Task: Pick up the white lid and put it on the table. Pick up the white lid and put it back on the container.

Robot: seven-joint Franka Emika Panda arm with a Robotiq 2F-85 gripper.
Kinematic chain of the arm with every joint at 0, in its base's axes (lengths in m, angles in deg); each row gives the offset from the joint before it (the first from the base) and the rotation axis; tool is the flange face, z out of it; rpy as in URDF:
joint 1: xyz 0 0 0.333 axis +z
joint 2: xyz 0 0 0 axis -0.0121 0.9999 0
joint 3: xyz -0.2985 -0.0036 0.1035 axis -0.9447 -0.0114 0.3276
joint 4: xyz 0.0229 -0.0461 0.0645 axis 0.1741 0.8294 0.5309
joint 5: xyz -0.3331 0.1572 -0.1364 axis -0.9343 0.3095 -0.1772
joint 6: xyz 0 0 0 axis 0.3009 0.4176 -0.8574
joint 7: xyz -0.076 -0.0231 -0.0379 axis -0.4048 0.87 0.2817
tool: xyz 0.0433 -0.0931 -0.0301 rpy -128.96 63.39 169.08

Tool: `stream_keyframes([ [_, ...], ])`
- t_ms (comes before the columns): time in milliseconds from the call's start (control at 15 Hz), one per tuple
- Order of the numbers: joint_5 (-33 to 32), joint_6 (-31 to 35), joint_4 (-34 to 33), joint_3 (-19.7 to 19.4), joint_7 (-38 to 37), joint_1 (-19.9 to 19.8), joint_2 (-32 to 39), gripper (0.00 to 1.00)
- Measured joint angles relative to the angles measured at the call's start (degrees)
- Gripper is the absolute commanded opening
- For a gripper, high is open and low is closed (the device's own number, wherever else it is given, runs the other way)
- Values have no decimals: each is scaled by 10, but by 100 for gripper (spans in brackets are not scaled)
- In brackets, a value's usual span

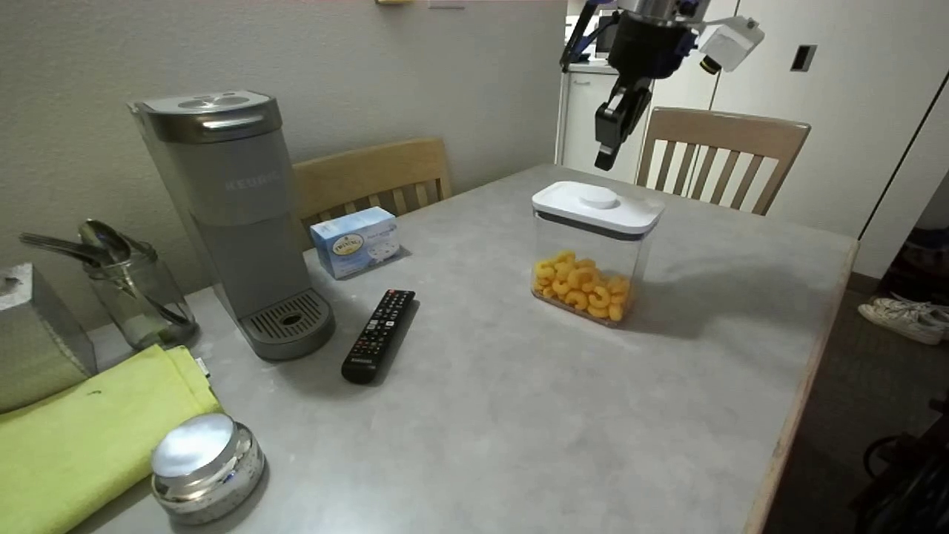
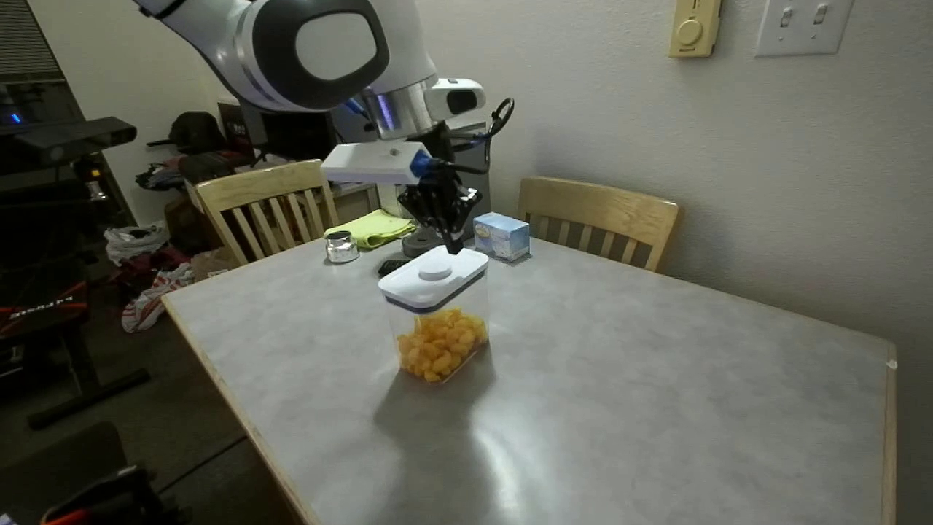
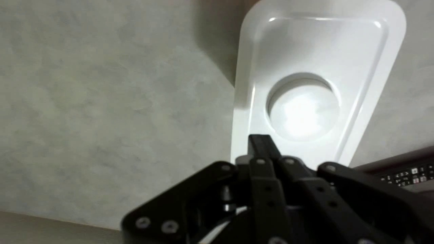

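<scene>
The white lid point(image 1: 574, 202) lies flat on top of the clear container point(image 1: 586, 248), with its round button at the centre. The lid also shows in an exterior view point(image 2: 408, 290) and in the wrist view point(image 3: 315, 51). The container point(image 2: 477, 292) stands upright on the grey table point(image 1: 445, 415) and holds orange-yellow snack pieces. My gripper point(image 1: 606, 159) hangs above the lid with a visible gap between them. It also shows in an exterior view point(image 2: 453, 244). In the wrist view its fingertips point(image 3: 261, 139) are together and hold nothing, overlapping the lid's near part beside the button.
A black remote point(image 1: 379, 334), a blue-white tea box point(image 1: 357, 243), a tall grey coffee maker point(image 1: 248, 200) and a silver tin point(image 1: 207, 467) stand or lie on the table. A glass jar with cutlery point(image 1: 141, 297) and a yellow cloth point(image 1: 104, 423) are near the wall.
</scene>
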State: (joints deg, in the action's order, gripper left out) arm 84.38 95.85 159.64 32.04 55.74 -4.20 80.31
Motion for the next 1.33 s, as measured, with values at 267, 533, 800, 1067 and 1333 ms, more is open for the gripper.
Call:
stream_keyframes([
  [267,5,-15,-9,-2,0,-1,-24,0],
  [533,6,-20,-12,-6,0,-2,-44,30],
  [800,-2,-32,-12,-15,0,-2,-52,33],
  [1067,-2,-31,-12,-15,0,-1,-52,76],
  [1333,5,-32,-10,-14,-12,-1,-52,96],
])
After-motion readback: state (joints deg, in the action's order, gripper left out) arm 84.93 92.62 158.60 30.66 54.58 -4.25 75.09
